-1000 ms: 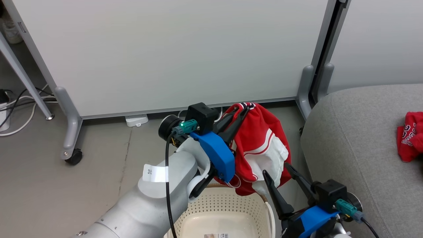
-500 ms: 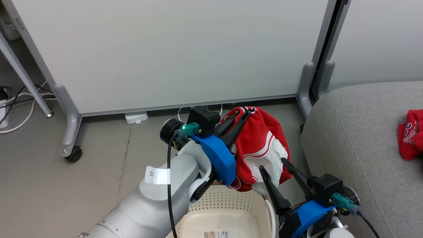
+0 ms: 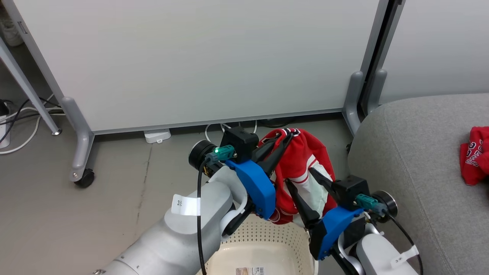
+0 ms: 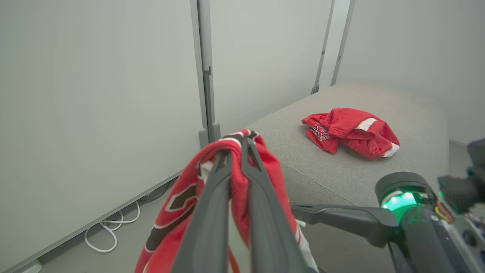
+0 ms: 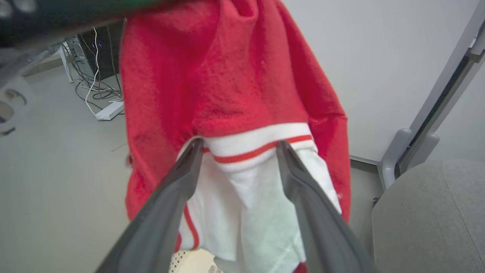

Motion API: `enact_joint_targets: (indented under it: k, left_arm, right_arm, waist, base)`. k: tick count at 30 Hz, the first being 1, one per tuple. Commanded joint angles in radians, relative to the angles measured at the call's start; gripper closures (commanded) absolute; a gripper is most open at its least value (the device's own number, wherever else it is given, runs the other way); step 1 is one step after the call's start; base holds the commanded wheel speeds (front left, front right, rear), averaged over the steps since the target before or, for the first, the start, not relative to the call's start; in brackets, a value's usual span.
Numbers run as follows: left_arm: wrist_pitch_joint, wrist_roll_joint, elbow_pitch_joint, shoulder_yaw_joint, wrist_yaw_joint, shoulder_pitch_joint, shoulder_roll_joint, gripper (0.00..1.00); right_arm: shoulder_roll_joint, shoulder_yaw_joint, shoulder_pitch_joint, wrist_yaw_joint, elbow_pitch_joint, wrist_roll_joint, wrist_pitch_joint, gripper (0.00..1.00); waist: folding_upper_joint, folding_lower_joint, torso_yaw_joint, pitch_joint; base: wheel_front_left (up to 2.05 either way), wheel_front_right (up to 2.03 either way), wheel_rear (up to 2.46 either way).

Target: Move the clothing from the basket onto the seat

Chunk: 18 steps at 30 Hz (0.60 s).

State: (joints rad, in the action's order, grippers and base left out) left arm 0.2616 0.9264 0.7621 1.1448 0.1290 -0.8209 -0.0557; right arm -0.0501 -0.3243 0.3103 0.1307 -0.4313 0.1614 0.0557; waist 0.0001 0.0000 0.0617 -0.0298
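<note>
Head and wrist views of a transfer from basket to seat: the left gripper (image 3: 284, 136) (image 4: 235, 146) has its jaws closed on the bunched top edge of a red garment (image 3: 301, 160) (image 4: 178, 197) (image 5: 235, 76), which hangs free above the far rim of the cream perforated basket (image 3: 267, 235) on the floor (image 3: 114, 198). The garment's lower part shows a white panel edged with a red-and-white striped band. The right gripper (image 3: 300, 177) (image 5: 239, 143) is raised beside it with jaws spread wide and holding nothing; its two dark fingers (image 5: 182, 178) stand either side of the white panel, tips level with the striped band, though whether they touch the cloth cannot be told. A printed label (image 3: 250, 272) lies on the basket's bottom. To the robot's right is the light-grey seat (image 3: 420, 152) (image 4: 341, 170) (image 5: 428, 216), well apart from the hanging garment; on it lies a second red garment (image 3: 475, 156) (image 4: 348, 131), crumpled, with white trim and lettering. Behind stand white partition panels (image 3: 198, 61) on grey feet, with cables (image 3: 23, 118) on the floor
</note>
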Motion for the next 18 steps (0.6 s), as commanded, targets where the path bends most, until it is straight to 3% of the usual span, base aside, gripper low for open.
enact_joint_targets:
  k: [1,15,16,17,18]
  left_arm:
    - [0.005,0.006,-0.003,0.004,0.001,0.002,0.001,1.0]
    - [0.005,0.012,-0.002,0.021,0.001,-0.01,0.003,1.0]
    - [0.005,0.013,-0.002,0.021,0.001,-0.011,0.003,1.0]
    - [0.005,0.014,-0.002,0.022,0.001,-0.011,0.003,1.0]
    - [0.005,0.015,-0.002,0.023,0.001,-0.012,0.003,1.0]
  right_arm:
    - [0.0,-0.013,0.026,0.0,-0.023,0.0,0.006,0.0]
    - [0.0,-0.106,0.182,0.0,-0.25,0.085,0.079,0.0]
    - [0.0,-0.114,0.191,0.0,-0.262,0.096,0.081,0.08]
    - [0.0,-0.121,0.198,0.0,-0.274,0.11,0.081,0.44]
    - [0.0,-0.128,0.208,0.0,-0.285,0.119,0.085,0.62]
  waist:
    - [-0.0001,0.0,0.001,-0.002]
    - [-0.0001,0.0,0.003,-0.003]
    - [-0.0001,0.0,0.003,-0.002]
    - [-0.0001,0.0,0.003,-0.002]
    - [-0.0001,0.0,0.003,-0.002]
  base:
    - [0.0,0.0,0.0]
    - [0.0,0.0,0.0]
    - [0.0,0.0,0.0]
    - [0.0,0.0,0.0]
    - [0.0,0.0,0.0]
